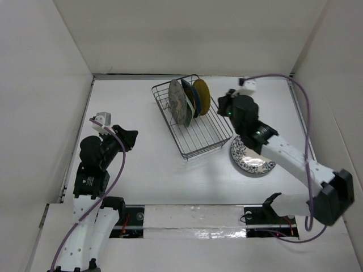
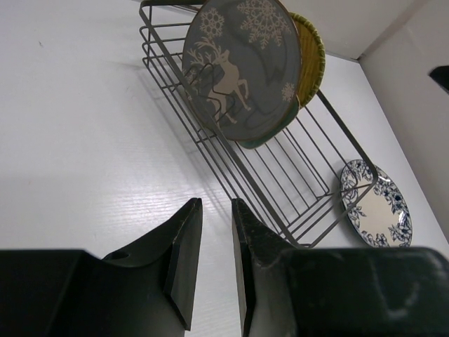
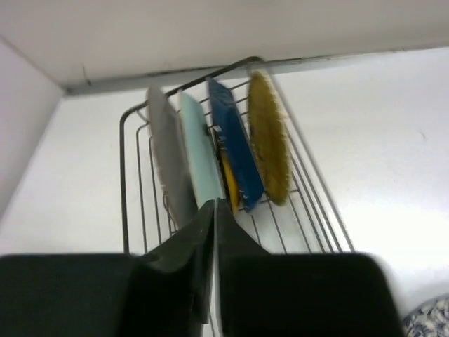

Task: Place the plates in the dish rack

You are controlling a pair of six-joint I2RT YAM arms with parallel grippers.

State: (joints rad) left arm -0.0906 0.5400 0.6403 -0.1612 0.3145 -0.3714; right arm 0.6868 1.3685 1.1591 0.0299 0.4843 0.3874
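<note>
Plates (image 1: 191, 97) stand on edge in a tight row at the far end of the dish rack (image 1: 207, 144), which sits at an angle near the far middle of the white table (image 1: 147, 170). From your left in the top view you have the grey deer plate (image 1: 177, 102), the pale mint dish (image 3: 200, 158), the dark blue dish (image 3: 235, 137) and a yellow round plate (image 1: 202, 95) at the right end. In the right wrist view, a smaller yellow plate (image 3: 229, 181) shows low down against the blue one. The near half of the rack holds only bare wire.

Your blue-and-white patterned plate (image 1: 248, 162) is outside the rack. It lies flat on the table just off the rack's near right corner, and the right arm partly covers it in the top view.

Your right gripper (image 3: 214, 205) hangs at the rack's right side, close to the yellow plate. Its fingers are pressed together with nothing between them, and they point at the row of plates.

Your left gripper (image 2: 215, 205) is well apart from the rack, over bare table on the left. Its fingers are parted by a narrow gap and hold nothing. Its camera looks along the rack at the deer plate's face.
</note>
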